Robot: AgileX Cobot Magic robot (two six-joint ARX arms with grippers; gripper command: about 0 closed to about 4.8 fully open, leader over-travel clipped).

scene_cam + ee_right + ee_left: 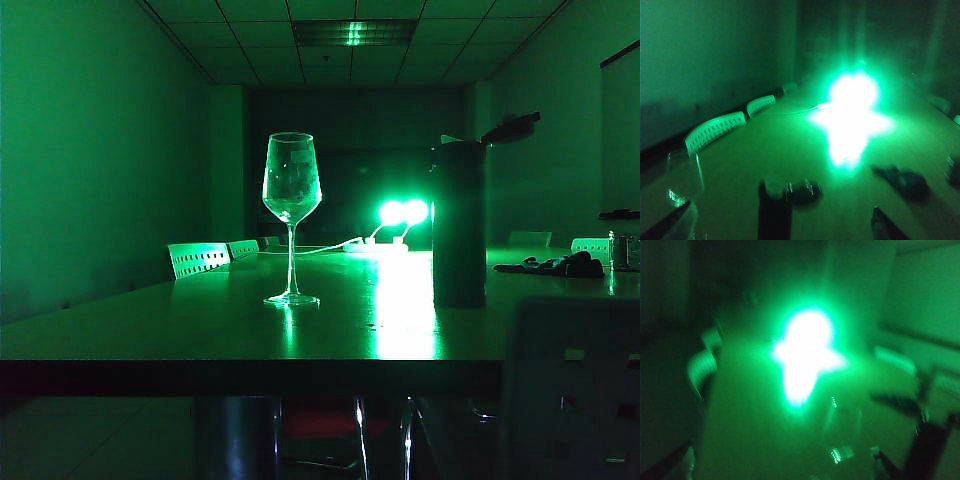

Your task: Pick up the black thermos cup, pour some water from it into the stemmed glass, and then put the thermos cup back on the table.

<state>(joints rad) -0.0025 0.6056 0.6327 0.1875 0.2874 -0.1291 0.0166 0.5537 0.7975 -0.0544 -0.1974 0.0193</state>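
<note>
The stemmed glass [291, 190] stands upright on the table [150, 335], left of centre. To its right stands the black thermos cup [459, 225], upright, with its flip lid [510, 128] raised. Neither gripper shows in the exterior view. In the blurred left wrist view my left gripper [782, 467] is open and empty, the stemmed glass [842, 427] faint ahead of it. My right gripper [781, 215] is open too, its dark fingertips [882, 222] wide apart. The black thermos cup [774, 212] stands ahead of it, in line with the gap, and the stemmed glass [684, 175] is off to one side.
The room is dark and green-lit, with two glaring lamps [403, 212] at the table's far end. A dark bundle [555, 265] lies right of the thermos. A small clear tumbler [625, 250] stands at the right edge. Chairs [198, 258] line the left side. A dark chair back fills the near right corner.
</note>
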